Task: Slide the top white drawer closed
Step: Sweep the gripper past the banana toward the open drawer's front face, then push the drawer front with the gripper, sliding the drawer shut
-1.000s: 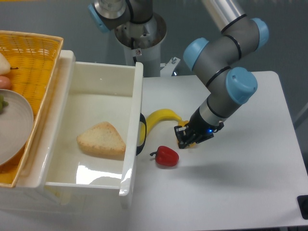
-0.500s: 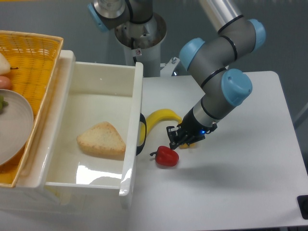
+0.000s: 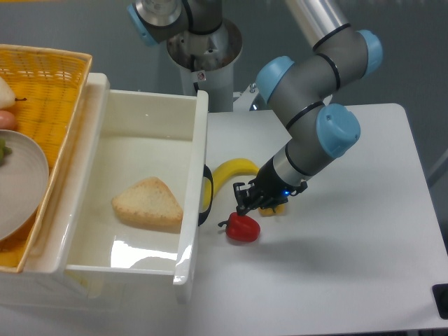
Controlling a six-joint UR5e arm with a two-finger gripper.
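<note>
No legible writing. White table [image 3: 350,266], grey room behind. The top white drawer [image 3: 192,210] stands pulled open at the table's left, holding bread [image 3: 148,204]. Gripper [image 3: 244,203], its opening indiscernible, sits just above a red pepper [image 3: 243,228], right of the drawer's front.

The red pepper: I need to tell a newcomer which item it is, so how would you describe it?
Start at the open top white drawer; on the table just right of its black handle lies the red pepper, right under the gripper. It is small, glossy and red, unlike the curved banana behind it.
</note>
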